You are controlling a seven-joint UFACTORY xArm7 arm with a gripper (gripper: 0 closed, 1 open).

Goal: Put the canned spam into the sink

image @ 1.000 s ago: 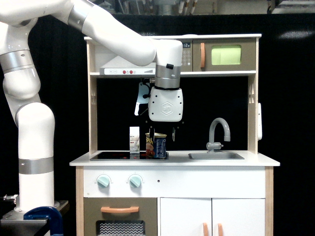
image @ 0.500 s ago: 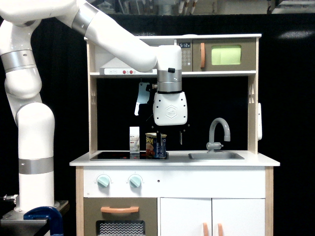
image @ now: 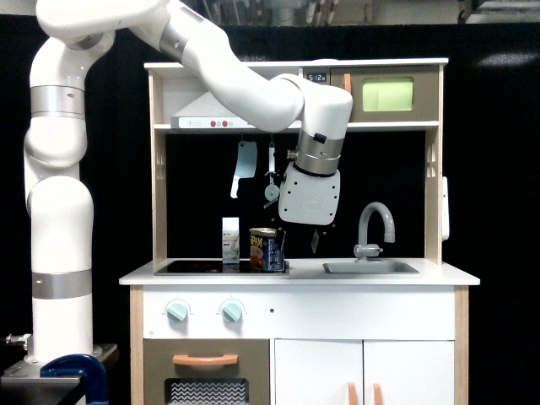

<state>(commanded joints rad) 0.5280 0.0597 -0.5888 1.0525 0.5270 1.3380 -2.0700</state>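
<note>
The canned spam, a blue tin with yellow lettering and a gold rim, stands upright on the right end of the black stovetop. In the exterior view, my gripper hangs tilted just above and to the right of the can. It is open, nothing is between its fingers, and one dark fingertip shows over the counter. The left finger is close to the can's top right corner. The grey sink lies in the white counter further right and holds nothing that I can see.
A curved grey faucet rises behind the sink. A small white carton stands left of the can. Toy utensils hang from the shelf behind my arm. The shelf with the microwave closes the space overhead.
My gripper was above and to the right of the can a second ago. It has since swung right and tilted, leaving the can standing in the same spot. The arm's upper links have shifted right too.
</note>
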